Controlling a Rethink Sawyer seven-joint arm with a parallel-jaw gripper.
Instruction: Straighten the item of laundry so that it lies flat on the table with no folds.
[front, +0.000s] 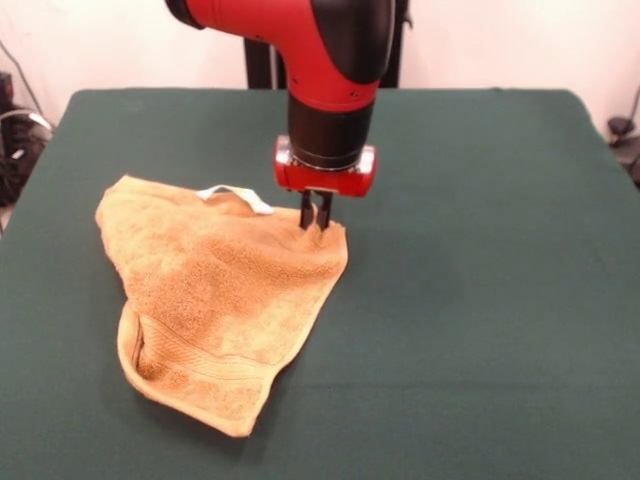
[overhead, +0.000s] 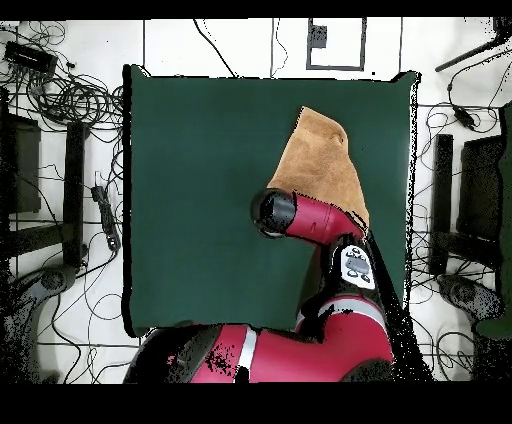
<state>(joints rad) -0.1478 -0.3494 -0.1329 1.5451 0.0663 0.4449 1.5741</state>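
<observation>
The golden-orange towel (front: 215, 300) lies crumpled and folded over on itself at the left of the green table (front: 480, 300) in the front view. Its white tag loop (front: 235, 193) shows at the far edge. My gripper (front: 316, 216) points straight down at the towel's far right corner, its fingers close together and pinched on the cloth there. In the overhead view the towel (overhead: 320, 165) lies right of centre on the table (overhead: 200, 180), and the arm (overhead: 300, 215) covers its near edge and hides the gripper.
Cables and black equipment (overhead: 60, 90) lie on the floor around the table. Monitors or stands (overhead: 470, 190) sit beside the right edge in the overhead view. The robot's base (overhead: 300, 350) is at the bottom.
</observation>
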